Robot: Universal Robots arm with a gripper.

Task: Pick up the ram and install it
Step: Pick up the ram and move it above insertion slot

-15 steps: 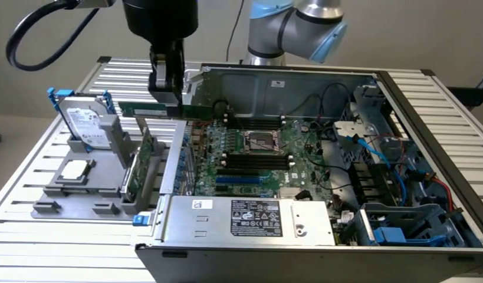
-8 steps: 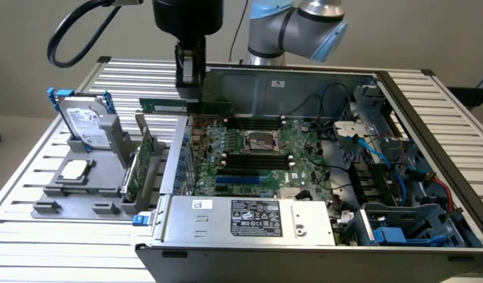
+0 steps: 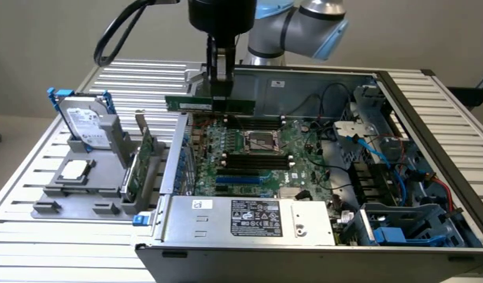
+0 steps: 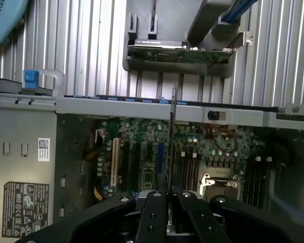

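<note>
The ram [image 3: 194,104] is a long, narrow green stick held level in the air, above the left part of the open computer case [image 3: 430,118]. My gripper [image 3: 220,97] comes straight down from above and is shut on the stick's upper edge near its middle. In the wrist view the ram [image 4: 172,131] shows edge-on as a thin dark line between the two black fingers [image 4: 154,205]. The gripper [image 4: 171,195] hovers over the motherboard [image 4: 142,167]. The long black memory slots [image 3: 257,159] lie below, beside the CPU socket [image 3: 262,140].
A grey fixture [image 3: 84,188] at the exterior view's left holds a hard drive [image 3: 88,127] and a wider green expansion card [image 3: 143,156]. The power supply [image 3: 249,218] fills the case's near side. Blue and black cables [image 3: 375,153] and drive bays crowd the case's right.
</note>
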